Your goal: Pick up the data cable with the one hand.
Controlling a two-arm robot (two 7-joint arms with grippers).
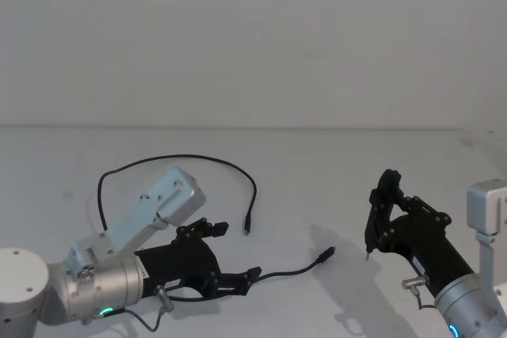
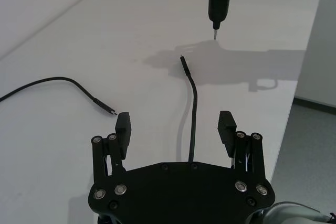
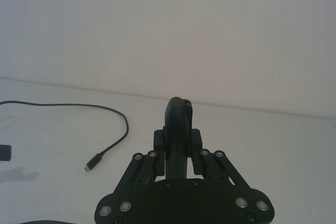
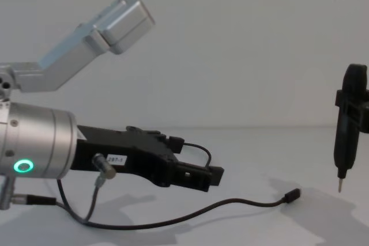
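Observation:
The data cable [image 1: 182, 158] is a thin black cord lying in a loop on the white table. One plug [image 1: 246, 231] rests just beyond my left gripper [image 1: 236, 251]; the other plug [image 1: 325, 256] lies farther right. That left gripper [image 2: 175, 119] is open and hovers low. A stretch of cable [image 2: 193, 103] runs out from under its palm between the two fingers, touching neither. In the chest view the cable [image 4: 202, 212] lies flat beneath the gripper [image 4: 199, 159]. At the right, my right gripper [image 1: 394, 210] is shut on a black pen-like tool [image 1: 379, 219], tip down.
The pen-like tool's metal tip [image 2: 214, 34] hangs just above the table, a little past the cable's far plug [image 2: 182, 59]. The table's right edge [image 2: 299, 82] drops to the floor. A short black wire with a silver plug [image 4: 104, 168] hangs from my left wrist.

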